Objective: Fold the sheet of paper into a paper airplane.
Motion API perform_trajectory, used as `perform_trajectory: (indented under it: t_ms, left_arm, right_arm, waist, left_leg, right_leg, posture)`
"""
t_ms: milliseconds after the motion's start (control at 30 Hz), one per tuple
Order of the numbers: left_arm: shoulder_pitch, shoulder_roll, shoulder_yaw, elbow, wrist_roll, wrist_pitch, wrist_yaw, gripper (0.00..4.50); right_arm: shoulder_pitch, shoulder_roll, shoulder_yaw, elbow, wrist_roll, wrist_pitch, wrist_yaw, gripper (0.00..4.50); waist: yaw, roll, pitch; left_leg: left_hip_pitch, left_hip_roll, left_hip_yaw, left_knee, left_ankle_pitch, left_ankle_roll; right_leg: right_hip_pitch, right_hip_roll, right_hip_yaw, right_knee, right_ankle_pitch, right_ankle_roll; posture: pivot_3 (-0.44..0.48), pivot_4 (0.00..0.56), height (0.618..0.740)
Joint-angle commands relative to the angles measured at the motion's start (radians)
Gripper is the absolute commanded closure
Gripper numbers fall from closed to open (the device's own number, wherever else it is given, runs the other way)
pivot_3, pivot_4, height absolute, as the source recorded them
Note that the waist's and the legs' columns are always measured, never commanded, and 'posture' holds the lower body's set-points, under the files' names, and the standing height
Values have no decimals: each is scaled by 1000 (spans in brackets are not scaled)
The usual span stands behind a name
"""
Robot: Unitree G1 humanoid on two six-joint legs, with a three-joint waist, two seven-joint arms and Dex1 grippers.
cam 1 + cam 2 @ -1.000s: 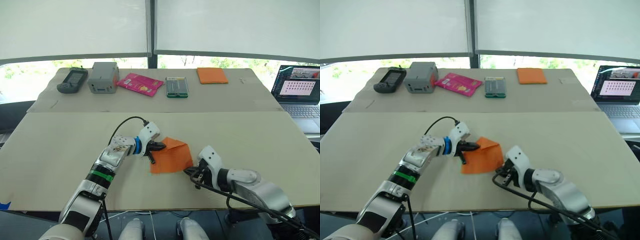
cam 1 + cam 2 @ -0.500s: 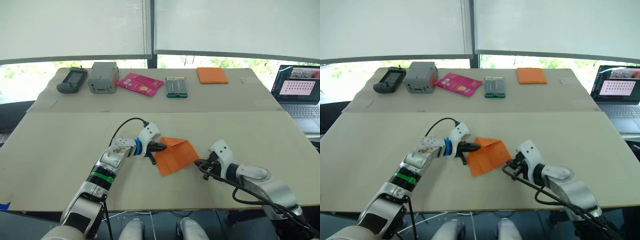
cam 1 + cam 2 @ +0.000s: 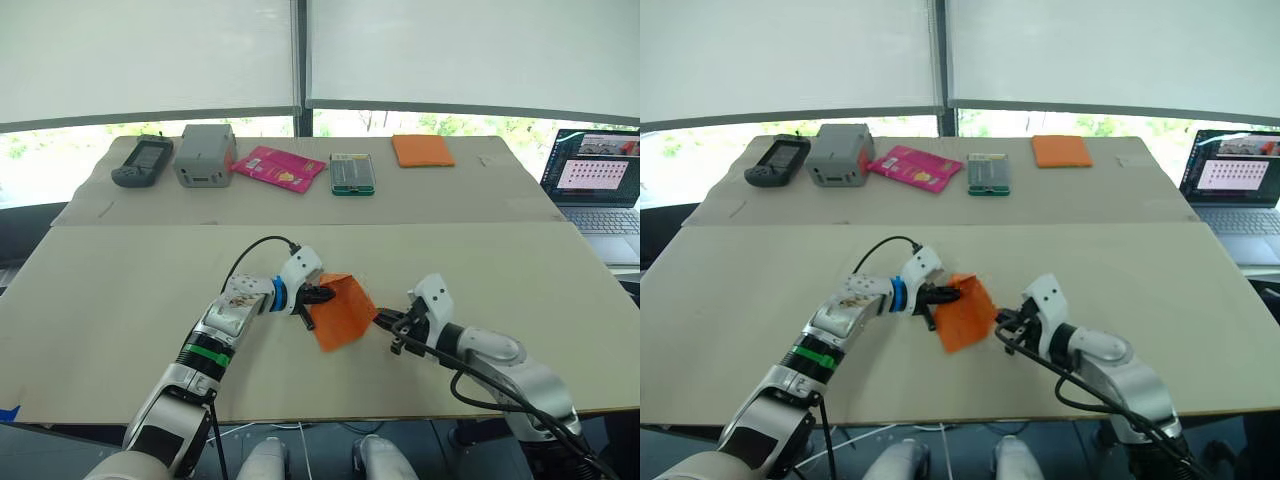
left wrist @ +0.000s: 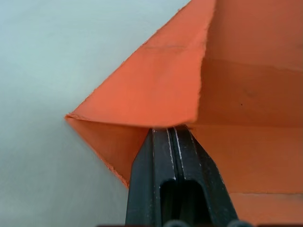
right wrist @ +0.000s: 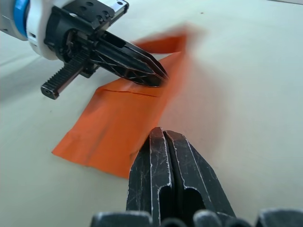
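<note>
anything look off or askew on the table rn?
Only the sheet of paper: it sits skewed on the front table, one flap folded over unevenly, the far edge lifting. The left gripper is shut on its folded corner; the right gripper, fingers together, is at its opposite edge. The back-row items lie flat.

sheet of paper (image 3: 342, 312) on table (image 3: 120, 300), between left claw (image 3: 327, 295), right claw (image 3: 383, 319)

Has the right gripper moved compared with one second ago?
Yes. The right gripper moved up the table, away from its near edge, and is beside the paper.
</note>
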Motion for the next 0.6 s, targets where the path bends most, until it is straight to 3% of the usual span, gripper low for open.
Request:
perform_trajectory:
  t_ms: [33, 600]
  left_arm:
    - [17, 8, 2, -30, 5, 1, -6, 4500]
    - [28, 13, 105, -118, -37, 56, 74, 4500]
  right_arm:
    - [-25, 2, -11, 14, -5, -36, 3, 4447]
    - [-69, 28, 23, 108, -46, -73, 14, 4447]
  waist:
    - [0, 0, 0]
    - [0, 0, 0]
  left_leg:
    - [0, 0, 0, 0, 0, 0]
    - [0, 0, 0, 0, 0, 0]
  right_leg:
    - [0, 0, 0, 0, 0, 0]
    - [0, 0, 0, 1, 0, 0]
  posture:
    - [0, 150, 740]
    - [0, 150, 740]
